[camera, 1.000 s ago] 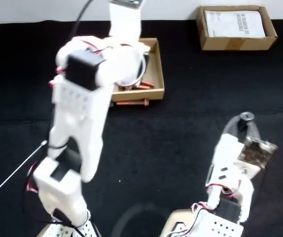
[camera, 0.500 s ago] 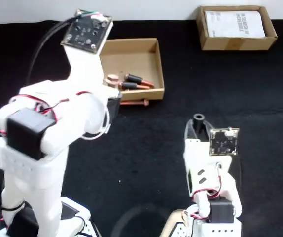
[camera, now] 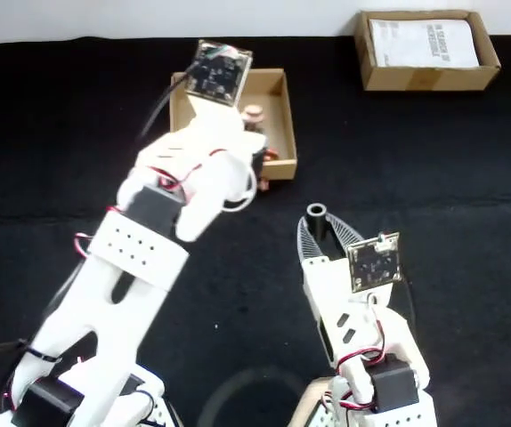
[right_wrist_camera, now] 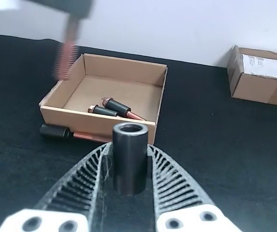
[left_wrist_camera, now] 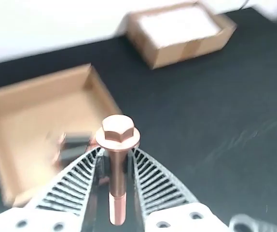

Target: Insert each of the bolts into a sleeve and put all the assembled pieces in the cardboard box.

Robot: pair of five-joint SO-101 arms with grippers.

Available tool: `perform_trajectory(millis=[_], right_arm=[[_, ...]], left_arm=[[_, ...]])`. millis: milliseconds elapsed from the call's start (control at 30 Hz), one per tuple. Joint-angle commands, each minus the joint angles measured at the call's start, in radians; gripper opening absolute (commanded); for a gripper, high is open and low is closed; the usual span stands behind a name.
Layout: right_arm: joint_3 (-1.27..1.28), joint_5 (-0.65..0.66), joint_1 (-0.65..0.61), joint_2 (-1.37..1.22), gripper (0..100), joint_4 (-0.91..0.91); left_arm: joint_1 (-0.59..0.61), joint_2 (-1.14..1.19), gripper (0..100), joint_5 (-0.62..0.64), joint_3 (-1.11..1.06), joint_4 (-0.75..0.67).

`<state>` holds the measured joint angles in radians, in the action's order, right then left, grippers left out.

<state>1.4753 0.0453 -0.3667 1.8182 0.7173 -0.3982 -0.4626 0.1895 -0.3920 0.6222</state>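
loc: robotics lab bench – prob. | evid: black-covered table [camera: 469,178], white wall [right_wrist_camera: 177,24], 2 robot arms [camera: 131,267]

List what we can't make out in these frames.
1. High view: the left arm covers most of the cardboard box, so its contents can't be counted there.
2. Left wrist view: the pieces in the box are blurred; number unclear.
3. Right wrist view: the bolt above the box is a blurred streak; what holds it is cut by the frame edge.
4. High view: the assembled piece beside the box is hidden under the left arm.
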Motion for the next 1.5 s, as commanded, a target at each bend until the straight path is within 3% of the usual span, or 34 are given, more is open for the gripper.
perform_trajectory(millis=[0, 467, 833, 1233, 1467], right_arm=[[-0.064, -0.011, -0.007, 0.015, 0.7, -0.001], [-0.101, -0.011, -0.007, 0.015, 0.7, -0.001], [-0.101, -0.011, -0.007, 0.015, 0.7, -0.001], [-0.139, -0.011, -0.004, 0.015, 0.7, -0.002], [-0.148, -0.011, -0.004, 0.015, 0.7, -0.001]], left_arm=[[-0.077, -0.031, 1, 0.002, -0.005, -0.098], [-0.288, -0.093, 1, 0.003, 0.050, -0.060], [-0.285, -0.171, 1, 0.003, 0.042, -0.058], [-0.268, -0.171, 1, 0.005, -0.107, -0.068], [-0.229, -0.171, 1, 0.189, -0.170, -0.110]])
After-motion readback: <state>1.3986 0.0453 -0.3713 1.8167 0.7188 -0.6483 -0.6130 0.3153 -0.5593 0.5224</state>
